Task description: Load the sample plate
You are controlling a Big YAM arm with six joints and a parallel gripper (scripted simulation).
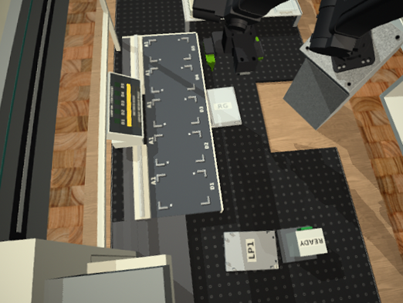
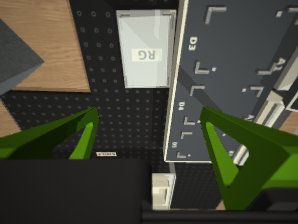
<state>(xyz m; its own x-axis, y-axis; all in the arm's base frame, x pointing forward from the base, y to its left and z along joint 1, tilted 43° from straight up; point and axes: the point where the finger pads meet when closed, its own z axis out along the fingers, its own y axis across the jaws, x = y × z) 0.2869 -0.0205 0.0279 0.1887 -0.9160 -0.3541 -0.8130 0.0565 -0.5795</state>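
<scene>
Green fingers spread to their full width tell us that the tool (image 1: 234, 55) carries nothing; we see only the perforated black desk (image 1: 287, 192) and the edge of the deck plate (image 1: 183, 123) between them in the wrist view. In the top view the tool hangs above the desk at the far end of the deck, just beside the D5 end, with the arm reaching toward the shelf (image 1: 191, 7) at the far edge of the picture, which we judge to be where it is bound, since the plate has to come from there. Sample plate C15 itself we cannot pick out: the arm covers most of the shelf, and no label is readable there. All five bracketed positions on the deck show bare, D2 (image 1: 178, 138) among them, each with its engraved A1 corner on the left side, so the plate will have to land with its column 1 end turned to suit. Regrip nest RG (image 1: 224, 106) sits right of the deck near D3, handy for a set-down if the first grasp gives the wrong orientation. Lid park LP1 (image 1: 249, 249) lies at the near end beside the READY key (image 1: 306, 243), both untouched, which suits their use late in the job.
</scene>
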